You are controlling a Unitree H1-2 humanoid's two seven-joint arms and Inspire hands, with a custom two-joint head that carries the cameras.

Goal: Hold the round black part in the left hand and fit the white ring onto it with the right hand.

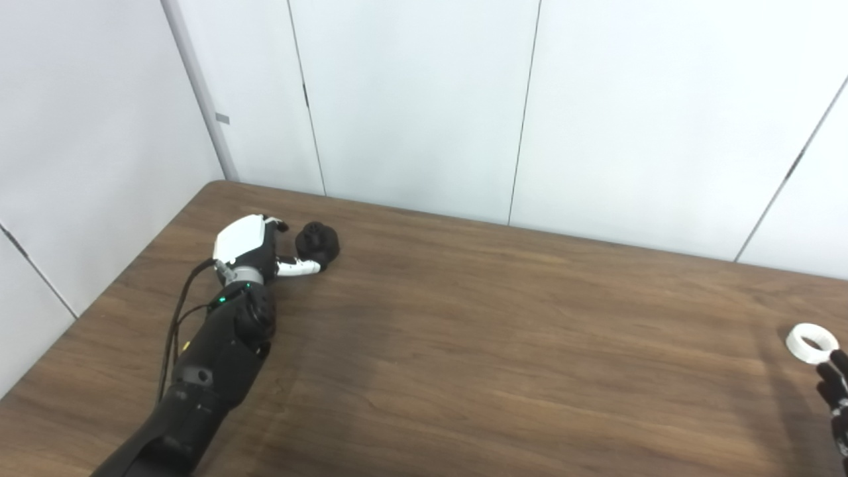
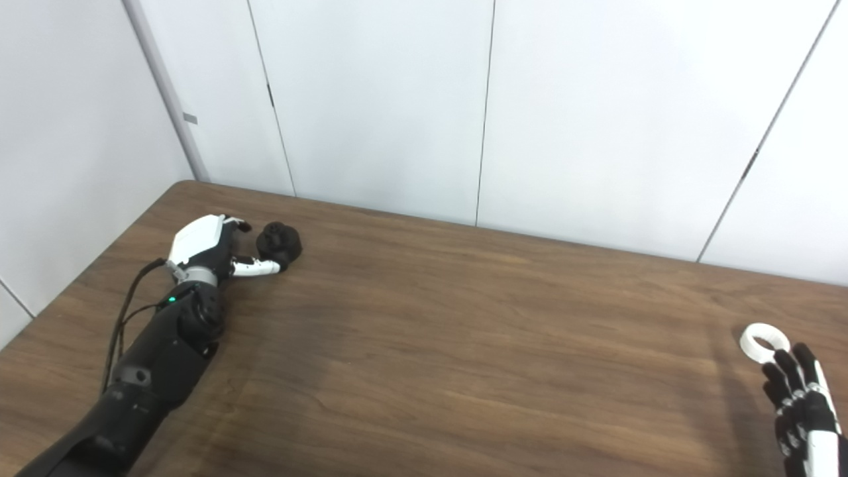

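Black against dark wood, the round black part (image 1: 318, 244) is lying on the table (image 1: 503, 358) near its far left corner, and you are reaching it with the left hand (image 1: 255, 248). The thumb is touching the part's near side while the other fingers are curling toward its far side, so the hand is spread around it; whether it is actually gripping yet, you cannot tell from these views.

Over at the far right, the white ring (image 2: 765, 342) is resting flat on the table, and your right hand (image 2: 798, 404) is hovering just beside it, fingers spread and holding nothing, fingertips close to its near rim.

Here is what is likely to be risking trouble. The part looks lumpy and rounded, so a thumb pushing before the fingers are closing may be nudging it toward the table's back edge. The ring is thin and lying flat, leaving little for fingertips to get under; pressing down on one rim may be flipping it or sliding it off the right side. The two pieces are also sitting well apart, so alignment errors are probably waiting at the mating step.
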